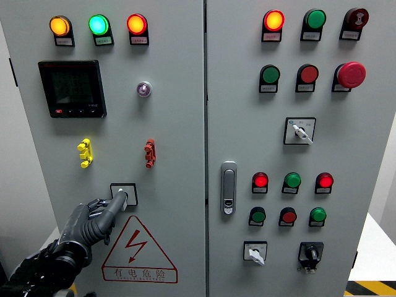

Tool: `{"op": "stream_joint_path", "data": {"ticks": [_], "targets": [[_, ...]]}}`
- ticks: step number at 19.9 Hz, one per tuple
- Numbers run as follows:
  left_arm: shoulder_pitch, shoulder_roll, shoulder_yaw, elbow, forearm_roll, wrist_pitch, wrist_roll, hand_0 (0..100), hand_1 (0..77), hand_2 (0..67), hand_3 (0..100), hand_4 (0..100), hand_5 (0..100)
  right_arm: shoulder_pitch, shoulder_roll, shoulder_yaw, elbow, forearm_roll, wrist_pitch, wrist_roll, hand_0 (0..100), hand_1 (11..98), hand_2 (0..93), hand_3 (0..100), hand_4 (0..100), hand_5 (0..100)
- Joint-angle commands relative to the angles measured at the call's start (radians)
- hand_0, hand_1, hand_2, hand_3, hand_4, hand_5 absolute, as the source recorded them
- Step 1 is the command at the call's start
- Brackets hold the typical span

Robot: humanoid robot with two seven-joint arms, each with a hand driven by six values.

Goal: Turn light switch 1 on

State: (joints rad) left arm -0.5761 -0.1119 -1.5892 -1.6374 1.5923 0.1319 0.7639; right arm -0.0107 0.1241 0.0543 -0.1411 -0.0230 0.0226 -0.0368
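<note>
- You see a grey cabinet (179, 124) with two doors filling the view, the seam between them running down just right of the middle.
- Your left hand (93, 223) comes up from the lower left corner, dark and jointed, with one finger stretched out and the others curled under; it grasps nothing.
- The tip of that finger touches the switch (123, 194), a small square plate with a knob low on the left door, just above the red warning triangle (137, 247).
- You cannot tell from here which way the knob is turned, because the fingertip covers part of it.
- Above the switch you have a yellow handle (85, 153) and a red handle (150, 153), side by side but apart.
- Higher up sit a black display (72, 88) and a small round lamp with a purple glow (143, 89).
- Along the top of the left door three lamps are lit: orange (60, 26), green (98, 25) and red (137, 24).
- On the right door you see a silver door handle (229, 187) near the seam, rows of red and green buttons, a large red stop button (351, 74) and three rotary knobs.
- Your right hand does not show in this view.
</note>
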Motion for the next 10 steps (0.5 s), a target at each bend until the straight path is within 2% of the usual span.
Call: {"op": "stream_joint_path", "data": {"ticks": [1, 7, 9, 10], "targets": [[-0.002, 0.000, 0.000, 0.001, 0.000, 0.000, 0.000, 48, 41.3, 49.4, 96, 100, 100, 0.000, 0.0001, -0.001, 0.000, 0.000, 0.000, 0.000, 0, 19.7, 0.0, 20, 19, 10], [-0.004, 0.000, 0.000, 0.002, -0.002, 0.000, 0.000, 64, 40.8, 49.6, 96, 100, 100, 0.000, -0.0014, -0.001, 0.000, 0.000, 0.000, 0.000, 0, 19.7, 0.0, 20, 19, 10], [-0.004, 0.000, 0.001, 0.002, -0.002, 0.000, 0.000, 67, 41.2, 49.6, 96, 100, 100, 0.000, 0.0001, -0.001, 0.000, 0.000, -0.001, 0.000, 0, 19.7, 0.0, 20, 19, 10], [-0.004, -0.002, 0.001, 0.002, -0.002, 0.000, 0.000, 68, 42.0, 49.6, 96, 100, 100, 0.000, -0.0014, -0.001, 0.000, 0.000, 0.000, 0.000, 0, 19.7, 0.0, 20, 19, 10]]}}
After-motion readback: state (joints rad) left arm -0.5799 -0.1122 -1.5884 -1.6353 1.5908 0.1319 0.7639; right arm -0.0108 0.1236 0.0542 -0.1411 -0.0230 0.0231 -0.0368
